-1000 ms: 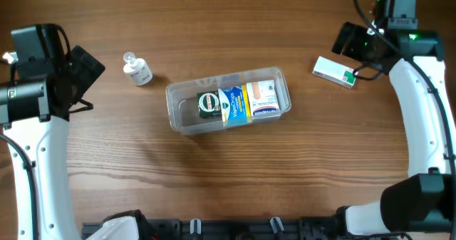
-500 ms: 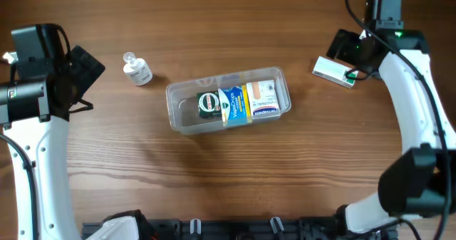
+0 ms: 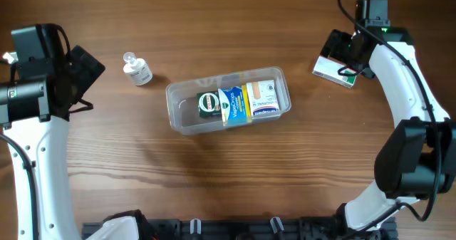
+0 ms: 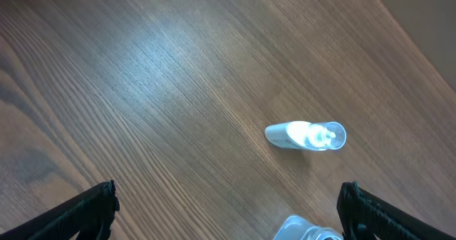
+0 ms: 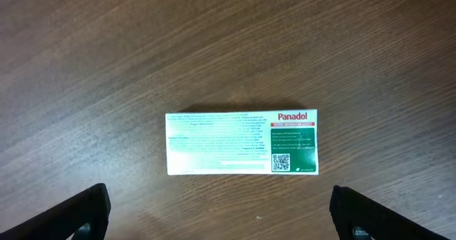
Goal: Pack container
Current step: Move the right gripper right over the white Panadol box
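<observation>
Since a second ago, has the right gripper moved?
Yes: the right gripper shifted toward the unmoved white-and-green cardboard box, now above it, open.

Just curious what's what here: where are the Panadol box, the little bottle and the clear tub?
Panadol box (image 5: 241, 144): right wrist view, middle of its printed face.
Little bottle (image 3: 137, 70): overhead view, its body.
Clear tub (image 3: 182, 114): overhead view, bare left end of its floor.
</observation>
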Motion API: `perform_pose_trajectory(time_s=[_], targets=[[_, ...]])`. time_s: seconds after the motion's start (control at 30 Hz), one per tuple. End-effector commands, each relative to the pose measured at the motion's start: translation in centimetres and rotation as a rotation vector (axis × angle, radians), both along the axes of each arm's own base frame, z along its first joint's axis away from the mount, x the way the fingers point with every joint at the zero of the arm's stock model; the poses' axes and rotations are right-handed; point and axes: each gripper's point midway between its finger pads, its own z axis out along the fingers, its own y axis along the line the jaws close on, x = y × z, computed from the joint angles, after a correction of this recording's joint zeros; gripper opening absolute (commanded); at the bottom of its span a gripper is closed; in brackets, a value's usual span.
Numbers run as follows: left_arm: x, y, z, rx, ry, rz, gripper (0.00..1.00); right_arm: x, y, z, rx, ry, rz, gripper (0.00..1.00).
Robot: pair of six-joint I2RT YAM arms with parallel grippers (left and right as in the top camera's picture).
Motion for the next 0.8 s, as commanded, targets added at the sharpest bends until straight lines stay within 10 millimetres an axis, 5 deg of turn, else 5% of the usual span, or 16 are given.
perform_pose_trajectory(time_s=[0.0,0.3,0.33,0.43,0.67,0.77], targets=[[0.0,0.3,0.5,0.008,-0.012,0.008,1.0,0.3,-0.6,-0.5,-0.052,0.009,0.067,1.0],[0.0,0.3,0.5,0.008,-0.012,0.008,1.0,0.7,-1.9,-1.5,0.031,-0.006,-0.09,0.97],[0.0,0.3,0.5,0.008,-0.012,0.008,1.0,1.0,-1.9,-2.0,0.033,-0.007,-0.088,0.87],[0.0,0.3,0.5,0.008,-0.012,0.008,1.0,1.8,-2.0,-3.6,0.03,0.0,-0.083,0.08],[0.0,0.3,0.5,0.008,-0.011,0.008,1.0,4.0,-3.4,-8.3,0.003,-0.002,-0.062,0.05],[0.0,0.3,0.5,0.008,-0.011,0.008,1.0,4.3,-5.6,-8.5,-0.012,-0.023,-0.108,0.04]])
